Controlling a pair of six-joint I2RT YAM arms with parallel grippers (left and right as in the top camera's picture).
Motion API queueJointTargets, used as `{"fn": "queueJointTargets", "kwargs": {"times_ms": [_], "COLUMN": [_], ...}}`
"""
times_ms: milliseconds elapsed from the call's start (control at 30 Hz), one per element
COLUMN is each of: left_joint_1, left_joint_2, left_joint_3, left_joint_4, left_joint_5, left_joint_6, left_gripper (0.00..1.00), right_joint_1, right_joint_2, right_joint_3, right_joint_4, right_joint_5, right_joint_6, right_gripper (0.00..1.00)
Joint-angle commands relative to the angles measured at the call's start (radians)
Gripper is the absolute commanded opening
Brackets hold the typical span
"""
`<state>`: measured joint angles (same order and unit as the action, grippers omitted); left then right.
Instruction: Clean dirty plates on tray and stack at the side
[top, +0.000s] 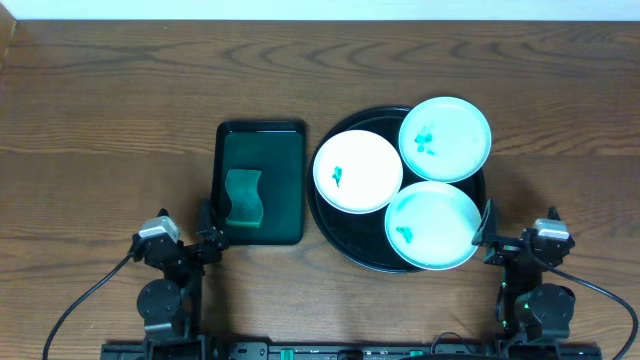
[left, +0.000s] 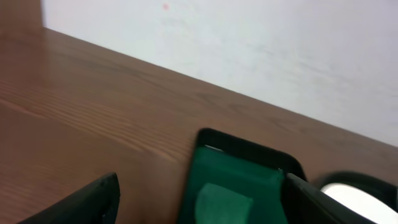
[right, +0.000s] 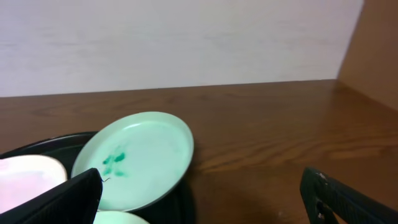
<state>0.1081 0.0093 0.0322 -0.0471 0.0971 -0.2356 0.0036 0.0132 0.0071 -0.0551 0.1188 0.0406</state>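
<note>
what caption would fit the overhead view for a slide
Three smeared plates on the black tray, sponge in the green tray beside it, left hand and right hand open and empty.

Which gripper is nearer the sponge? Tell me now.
Left. The left gripper sits by the near-left corner of the green tray holding the sponge; the right gripper sits across the black tray, at its near-right rim.
</note>
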Motion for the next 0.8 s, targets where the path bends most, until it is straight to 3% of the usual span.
{"fn": "queueJointTargets", "kwargs": {"times_ms": [0,200,400,633,767], "left_joint_1": [-0.003,-0.003,-0.003,-0.003,-0.003], "left_joint_2": [0.007,0.095,0.362,0.711,0.894], "left_joint_3": [0.071,0.256,0.615,1.061,1.283], "left_joint_4": [-0.054,-0.181,-0.357,-0.718,-0.931], "left_joint_5": [0.129,0.14,0.199,0.21,0.21], "left_joint_6": [-0.021,-0.039,-0.039,-0.026,0.019], "left_gripper": [0.82,0.83,0.82,0.83,0.83], "right_joint_1": [-0.007,-0.007,-0.007,-0.006,-0.006], "right_joint_2": [0.001,0.005,0.111,0.437,0.674], "right_joint_3": [0.006,0.132,0.337,0.663,0.906], "right_joint_4": [-0.002,-0.154,-0.281,-0.423,-0.601], "right_joint_5": [-0.056,-0.066,-0.151,-0.264,-0.336], "right_joint_6": [-0.011,-0.011,0.058,0.058,0.031], "right_gripper": [0.99,0.99,0.99,0.99,0.99]}}
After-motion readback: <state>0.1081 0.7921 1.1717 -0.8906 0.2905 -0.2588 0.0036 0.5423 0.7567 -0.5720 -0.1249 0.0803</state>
